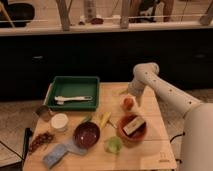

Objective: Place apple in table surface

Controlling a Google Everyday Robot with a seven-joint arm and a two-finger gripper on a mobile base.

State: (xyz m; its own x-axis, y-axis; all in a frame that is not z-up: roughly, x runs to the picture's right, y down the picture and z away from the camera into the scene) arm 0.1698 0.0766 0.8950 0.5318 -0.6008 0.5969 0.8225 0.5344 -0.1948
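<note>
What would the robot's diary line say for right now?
claw: low over apple | apple: on table surface, right of green tray | terracotta bowl: in front of apple

We count one apple (128, 103) on the one table surface (155, 149), with one gripper (131, 93) just above it. We also count two bowls, a dark red bowl (86, 134) and a terracotta bowl (131, 129), plus one green tray (73, 91), one green cup (113, 145), one white round container (59, 121) and one blue cloth (56, 154)
</note>
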